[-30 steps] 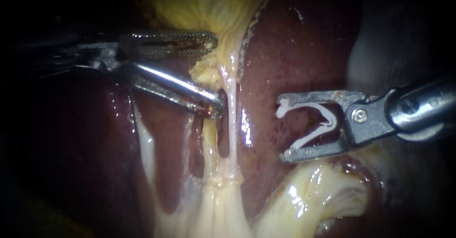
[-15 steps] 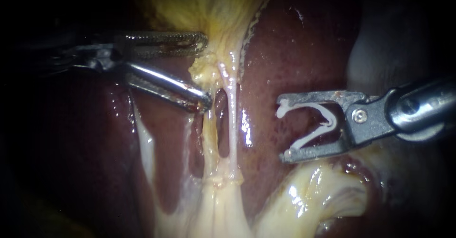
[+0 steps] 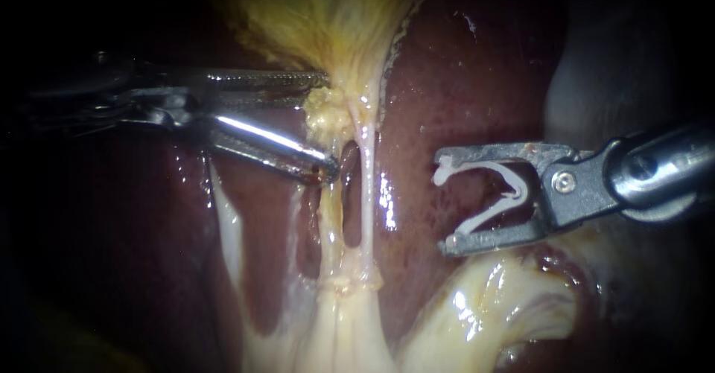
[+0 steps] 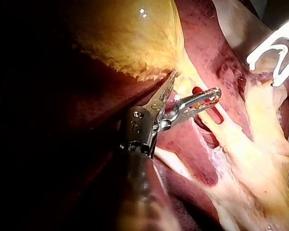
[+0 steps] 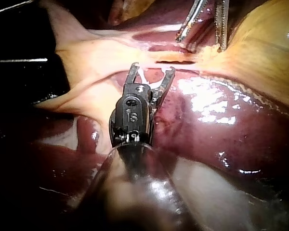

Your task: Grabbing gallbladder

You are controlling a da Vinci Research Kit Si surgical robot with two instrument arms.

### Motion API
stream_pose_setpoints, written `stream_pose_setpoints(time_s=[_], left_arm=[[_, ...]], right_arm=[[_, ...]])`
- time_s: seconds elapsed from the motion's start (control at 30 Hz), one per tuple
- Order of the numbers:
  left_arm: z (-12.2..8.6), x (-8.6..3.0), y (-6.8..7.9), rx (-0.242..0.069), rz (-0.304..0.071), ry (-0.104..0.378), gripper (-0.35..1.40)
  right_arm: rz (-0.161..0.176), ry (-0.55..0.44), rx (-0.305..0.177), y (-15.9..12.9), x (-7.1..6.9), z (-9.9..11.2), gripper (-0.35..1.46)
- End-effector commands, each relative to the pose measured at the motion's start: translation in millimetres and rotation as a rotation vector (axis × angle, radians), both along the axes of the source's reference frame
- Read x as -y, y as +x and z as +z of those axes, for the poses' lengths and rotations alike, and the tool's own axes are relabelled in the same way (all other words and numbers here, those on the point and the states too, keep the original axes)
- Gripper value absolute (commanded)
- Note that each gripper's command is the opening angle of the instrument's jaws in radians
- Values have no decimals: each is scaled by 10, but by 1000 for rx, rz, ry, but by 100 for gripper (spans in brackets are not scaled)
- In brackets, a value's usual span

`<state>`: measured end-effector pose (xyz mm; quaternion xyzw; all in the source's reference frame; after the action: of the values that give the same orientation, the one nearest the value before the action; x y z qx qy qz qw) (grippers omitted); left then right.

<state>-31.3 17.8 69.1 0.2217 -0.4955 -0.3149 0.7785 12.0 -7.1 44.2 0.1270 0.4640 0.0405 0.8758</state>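
**Position.** The gallbladder (image 3: 328,16) lies at the top centre of the endoscope view, yellow, against the liver (image 3: 462,83). It narrows to a nubbly neck (image 3: 328,112). From the neck, two tubes (image 3: 366,194) run down side by side to pale tissue below.

**Jaws.** The left instrument (image 3: 325,126) has its jaws apart, one on either side of the neck. A gap shows and nothing is clamped. The upper jaw's tip meets the gallbladder's edge, and the lower jaw's tip lies against the top of the left-hand tube. The right instrument (image 3: 441,200) stands well apart over the liver, its jaws spread and holding an open white clip (image 3: 512,191) between them.

**Risks.** Closing as placed may catch the tube along with the neck, because the lower tip sits so low. A pull would then load a thin strand and could tear it. A bite confined to the crumbly neck tissue may slip or shear. The lower jaw is close to the liver and could score it if pressed.

**Orientation.** The long axis runs up and down the endoscope view. The wide body is uppermost, and the narrow end points down toward the tubes.
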Motion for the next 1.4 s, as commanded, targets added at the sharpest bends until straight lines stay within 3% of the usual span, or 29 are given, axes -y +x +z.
stream_pose_setpoints(time_s=[0.03,0.1,0.2,0.3,0.37,0.6,0.83,1.2,1.4], left_arm=[[1,-1,1,-2,-1,4,52],[1,-1,2,-1,-3,10,47],[1,0,3,-4,-3,16,24],[1,0,5,-8,-4,28,-23],[1,0,7,-13,-3,34,-35],[0,-1,13,-35,2,61,-35],[-16,-7,25,-41,-22,102,-35],[-44,-39,74,-62,-63,114,-35],[-56,-54,96,-58,-95,122,-35]], right_arm=[[0,0,0,0,0,0,50],[0,0,0,0,0,0,50],[0,0,0,0,0,0,50],[0,0,0,0,0,0,50],[0,0,0,0,0,0,50],[0,0,0,0,0,0,50],[0,0,0,0,0,0,50],[0,0,0,0,0,0,50],[0,0,0,0,0,0,50]])
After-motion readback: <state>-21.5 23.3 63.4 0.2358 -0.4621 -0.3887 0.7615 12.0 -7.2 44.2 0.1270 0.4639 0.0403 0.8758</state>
